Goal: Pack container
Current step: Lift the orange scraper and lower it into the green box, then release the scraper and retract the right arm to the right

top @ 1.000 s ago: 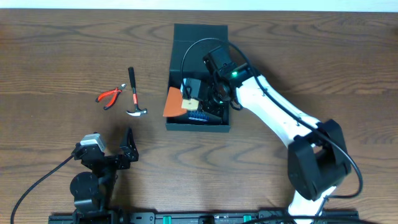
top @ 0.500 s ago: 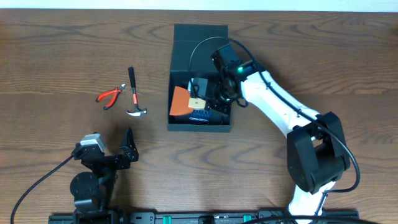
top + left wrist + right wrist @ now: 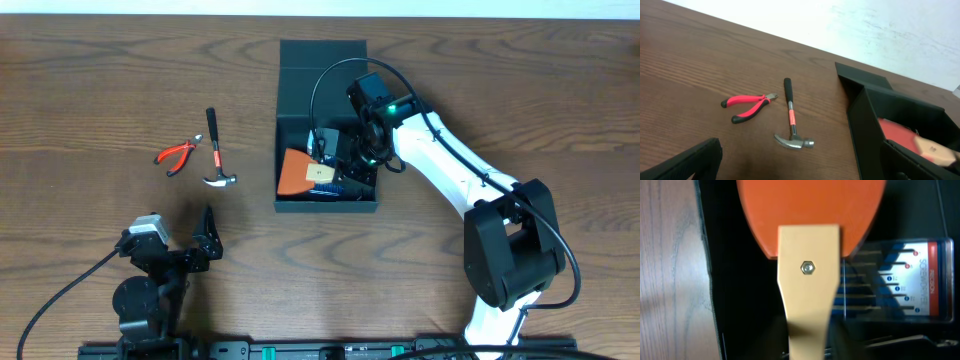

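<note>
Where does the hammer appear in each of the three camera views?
Overhead: the hammer lies left of centre, left of the box.
Left wrist: near centre, box at its right.
Right wrist: not in it; only an orange paddle and a screwdriver set inside the box.
Shared landmark: the dark box.

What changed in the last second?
The right gripper moved rightward, carrying the orange scraper from over the left wall fully into the container, which itself slid slightly right. The pliers, hammer and left gripper stayed where they were.
</note>
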You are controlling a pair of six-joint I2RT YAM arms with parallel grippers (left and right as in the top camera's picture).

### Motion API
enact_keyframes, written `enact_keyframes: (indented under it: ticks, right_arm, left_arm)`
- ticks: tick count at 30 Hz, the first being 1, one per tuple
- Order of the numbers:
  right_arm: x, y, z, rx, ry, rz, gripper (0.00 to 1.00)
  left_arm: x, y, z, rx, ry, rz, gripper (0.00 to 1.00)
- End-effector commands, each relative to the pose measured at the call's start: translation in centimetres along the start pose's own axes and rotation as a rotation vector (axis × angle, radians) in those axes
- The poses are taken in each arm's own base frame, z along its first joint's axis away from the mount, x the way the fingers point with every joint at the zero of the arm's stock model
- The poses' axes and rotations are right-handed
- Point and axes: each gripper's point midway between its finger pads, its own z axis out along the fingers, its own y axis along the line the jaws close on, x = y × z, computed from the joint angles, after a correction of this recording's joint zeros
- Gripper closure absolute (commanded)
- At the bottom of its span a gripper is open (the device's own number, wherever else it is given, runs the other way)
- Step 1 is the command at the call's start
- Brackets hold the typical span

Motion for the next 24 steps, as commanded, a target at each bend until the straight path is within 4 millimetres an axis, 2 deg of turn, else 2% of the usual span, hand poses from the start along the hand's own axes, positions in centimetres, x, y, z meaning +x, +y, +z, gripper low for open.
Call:
enact_keyframes:
  ticks: [1, 4, 6, 10, 14, 19, 24]
  right_arm:
    - [-0.3, 0.1, 0.1, -0.022, -0.029, 0.009, 0.13]
    - [-0.5, 0.0, 0.1, -0.017, -0.033, 0.033, 0.07]
    - [-0.9, -0.2, -0.2, -0.011, -0.040, 0.063, 0.07]
    - [-2.5, -0.5, -2.3, 0.026, -0.089, 0.107, 0.07]
    - [-5.0, -0.5, -6.3, 0.098, -0.169, 0.112, 0.07]
    - [-7.0, 1.4, -12.6, 0.181, -0.290, 0.199, 0.05]
    - [-6.2, 4.7, -16.3, 0.176, -0.309, 0.328, 0.01]
  left_arm:
    - [1.1, 0.7, 0.3, -0.022, 0.020, -0.010, 0.01]
    - [1.1, 0.7, 0.3, -0.022, 0.020, -0.011, 0.02]
    - [1.1, 0.7, 0.3, -0.022, 0.020, -0.011, 0.02]
    - [1.1, 0.7, 0.3, -0.022, 0.020, -0.010, 0.02]
    - [1.1, 0.7, 0.3, -0.022, 0.020, -0.010, 0.02]
    - [1.1, 0.7, 0.3, -0.022, 0.020, -0.010, 0.01]
    - [1.1, 0.7, 0.3, -0.022, 0.020, -0.011, 0.02]
